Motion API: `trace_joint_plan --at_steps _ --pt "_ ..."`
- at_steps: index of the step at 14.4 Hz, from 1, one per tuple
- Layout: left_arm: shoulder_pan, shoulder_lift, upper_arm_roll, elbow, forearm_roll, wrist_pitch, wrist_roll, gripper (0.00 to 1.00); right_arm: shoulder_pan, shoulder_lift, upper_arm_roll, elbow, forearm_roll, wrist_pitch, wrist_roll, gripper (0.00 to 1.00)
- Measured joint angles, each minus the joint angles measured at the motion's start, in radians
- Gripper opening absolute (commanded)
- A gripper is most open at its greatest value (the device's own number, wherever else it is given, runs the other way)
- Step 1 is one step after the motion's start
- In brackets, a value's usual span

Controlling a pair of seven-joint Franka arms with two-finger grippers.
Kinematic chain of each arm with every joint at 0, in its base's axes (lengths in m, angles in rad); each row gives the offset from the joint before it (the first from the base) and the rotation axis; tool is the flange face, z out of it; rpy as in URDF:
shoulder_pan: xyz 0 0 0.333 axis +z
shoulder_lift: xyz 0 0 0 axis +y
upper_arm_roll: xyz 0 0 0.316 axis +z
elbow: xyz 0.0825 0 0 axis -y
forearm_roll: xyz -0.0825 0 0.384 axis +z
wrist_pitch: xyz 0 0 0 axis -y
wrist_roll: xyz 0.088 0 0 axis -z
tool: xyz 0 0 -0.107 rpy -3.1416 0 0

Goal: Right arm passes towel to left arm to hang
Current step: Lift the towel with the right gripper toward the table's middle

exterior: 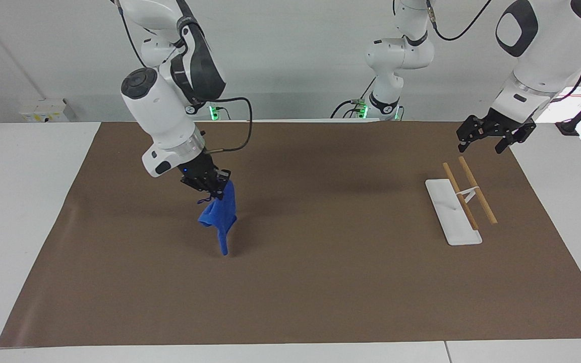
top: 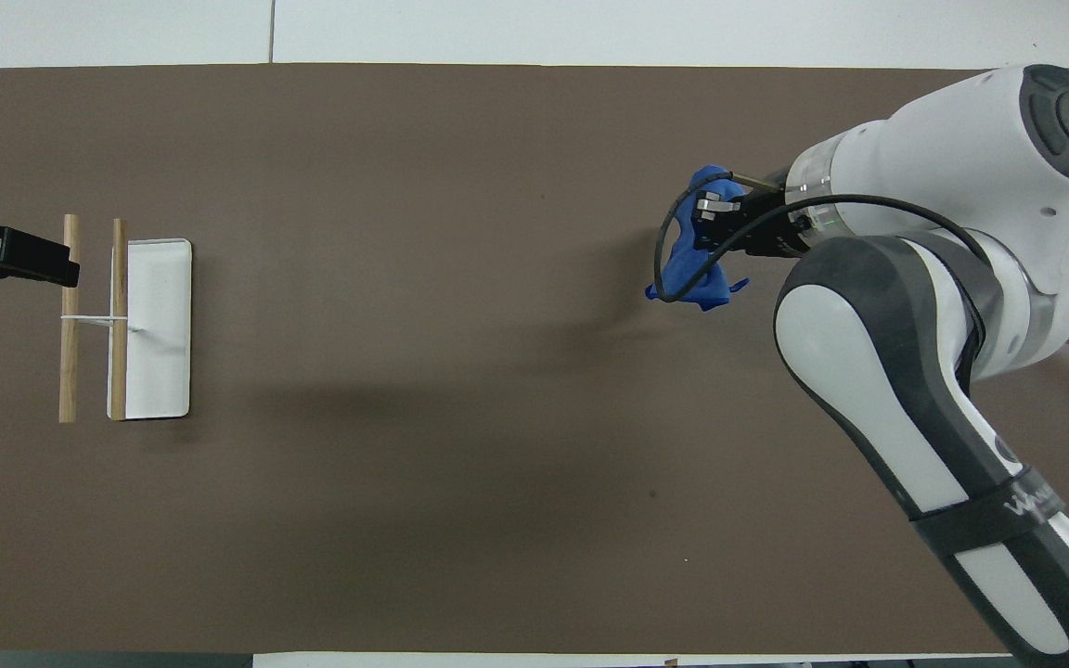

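Now your right gripper (exterior: 209,182) pinches the towel (exterior: 220,217) by one corner, so it hangs over the desk (exterior: 321,282), ready to pass. Your left gripper (exterior: 489,137) waits open over the rack (exterior: 459,204).

The right gripper (exterior: 209,182) hangs in the air over the brown surface (exterior: 321,282), its fingers (exterior: 218,185) pinched on the top of the blue towel (exterior: 220,214), which droops in a narrow bunch straight below them. The left gripper (exterior: 487,136) waits with its fingers (exterior: 464,142) spread, over the surface's edge just above the wooden rods of the white rack (exterior: 454,212).
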Motion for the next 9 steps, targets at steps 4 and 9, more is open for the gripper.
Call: trace_joint_plan --at_steps 4,9 --pt "0.000 0.000 0.000 0.000 0.000 0.000 0.000 1.00 0.097 0.063 0.005 0.102 0.183 0.129 0.234 0.00" --pt "0.000 0.000 0.000 0.000 0.000 0.000 0.000 1.00 0.248 0.105 0.007 0.113 0.383 0.457 0.522 0.00"
